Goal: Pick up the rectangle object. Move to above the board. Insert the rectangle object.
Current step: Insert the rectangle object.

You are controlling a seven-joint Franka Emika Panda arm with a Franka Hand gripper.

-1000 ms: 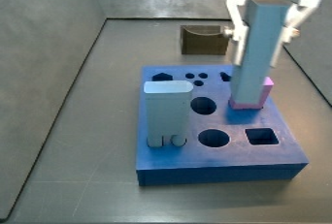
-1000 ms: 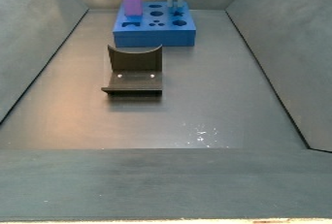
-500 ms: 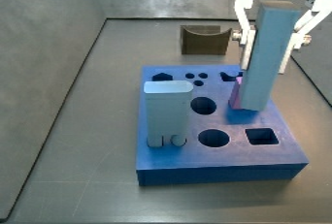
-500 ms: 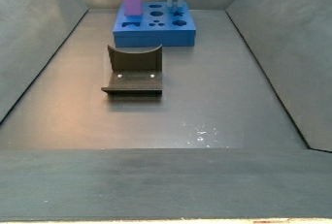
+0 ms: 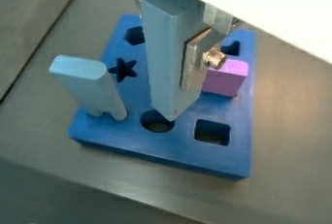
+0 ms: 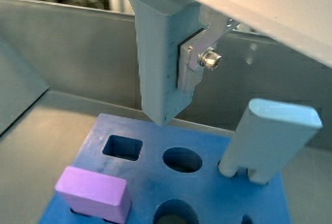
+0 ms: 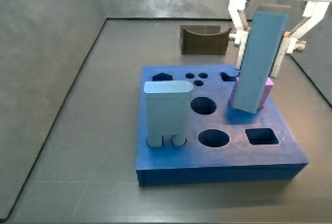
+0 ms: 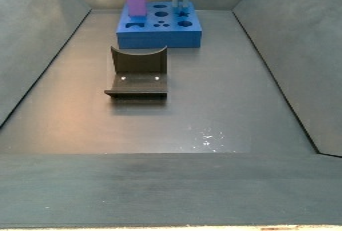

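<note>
My gripper [image 7: 270, 36] is shut on the rectangle object [image 7: 259, 63], a tall grey-blue slab that hangs nearly upright, slightly tilted. It is over the board [image 7: 215, 167], a bright-blue block with shaped holes. The slab's lower end is well above the board's top. In both wrist views one silver finger [image 5: 195, 63] [image 6: 192, 65] presses the slab's [image 5: 166, 44] [image 6: 161, 44] side; the opposite finger is hidden. The board also shows in a side view [image 8: 160, 37], far away.
A pale two-legged block [image 7: 166, 112] stands in the board's left side, also seen in both wrist views [image 5: 88, 84] [image 6: 270, 136]. The dark fixture [image 8: 136, 73] stands on the floor away from the board. Grey bin walls [image 7: 52, 63] surround the floor.
The gripper with the slab has shifted a little to the right and the slab has tilted slightly. Nothing else has moved.
</note>
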